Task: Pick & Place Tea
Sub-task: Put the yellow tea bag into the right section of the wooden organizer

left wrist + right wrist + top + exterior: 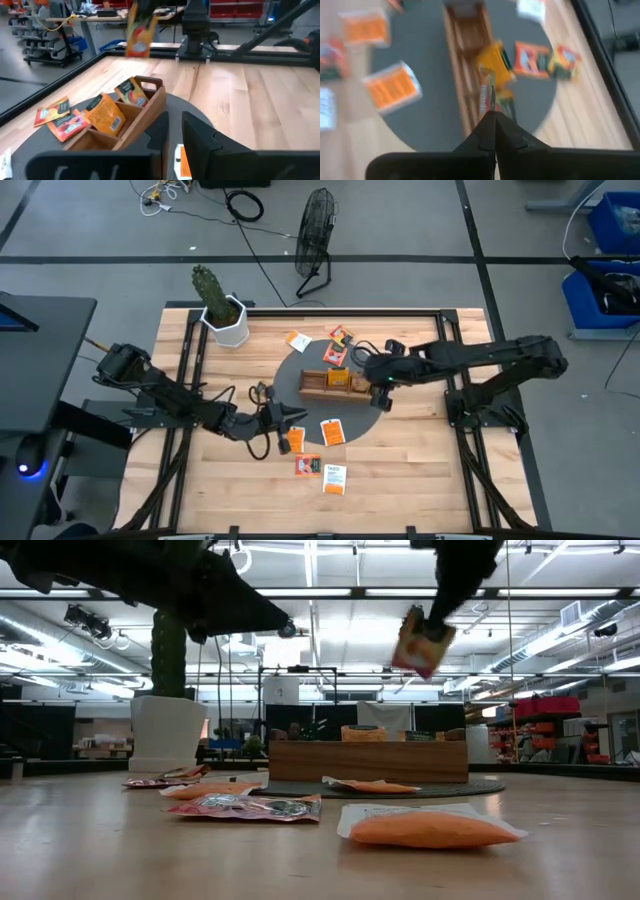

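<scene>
While the left gripper (292,418) waits by loose sachets, fingers apart, the right gripper (490,107) is clamped on a tea sachet (486,95) hanging long-axis down, wooden tray (465,60) directly beneath it.

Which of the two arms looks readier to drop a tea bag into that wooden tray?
The right. Its gripper is shut on a tea sachet, held above the wooden tray. The left gripper is open, holds nothing and sits beside the tray.
</scene>
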